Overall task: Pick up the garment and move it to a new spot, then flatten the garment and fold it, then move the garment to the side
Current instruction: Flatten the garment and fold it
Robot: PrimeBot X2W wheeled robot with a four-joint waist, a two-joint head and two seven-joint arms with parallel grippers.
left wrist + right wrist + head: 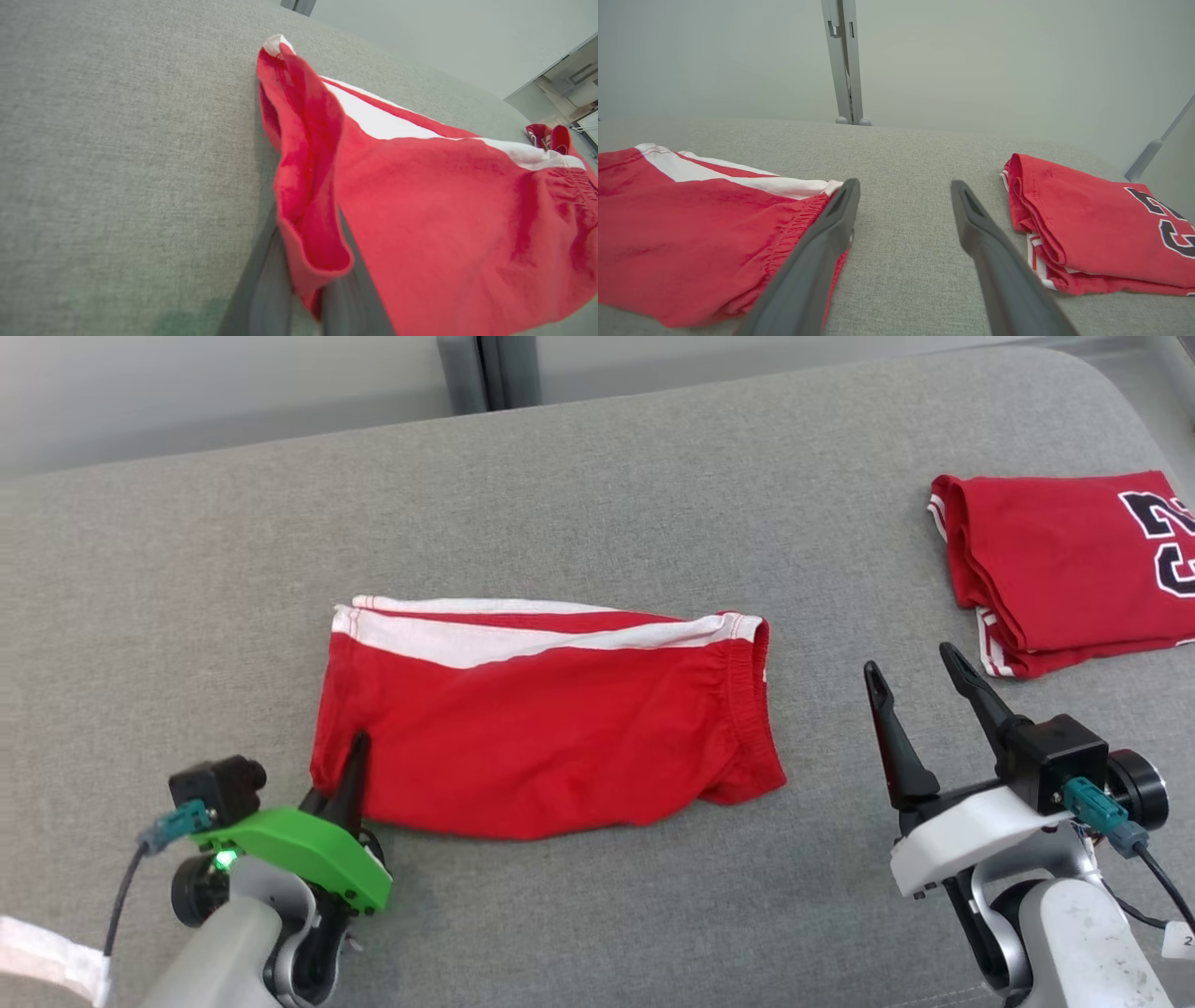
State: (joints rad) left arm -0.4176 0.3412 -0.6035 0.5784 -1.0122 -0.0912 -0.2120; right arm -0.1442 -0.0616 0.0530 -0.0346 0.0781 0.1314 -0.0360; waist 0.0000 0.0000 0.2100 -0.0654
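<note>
Nearest, at the left, the left gripper (358, 742) has its fingers clamped on the near left corner of the red shorts (551, 747), which lie flat in the middle of the grey cushion (597, 504). The right gripper (910, 660) (fingers apart) is just right of the shorts. A folded red jersey (1046, 569) lies at the far right edge.

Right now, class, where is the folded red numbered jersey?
In the head view, the folded red jersey lies far right on the grey cushion, beyond the open right end effector.
</note>
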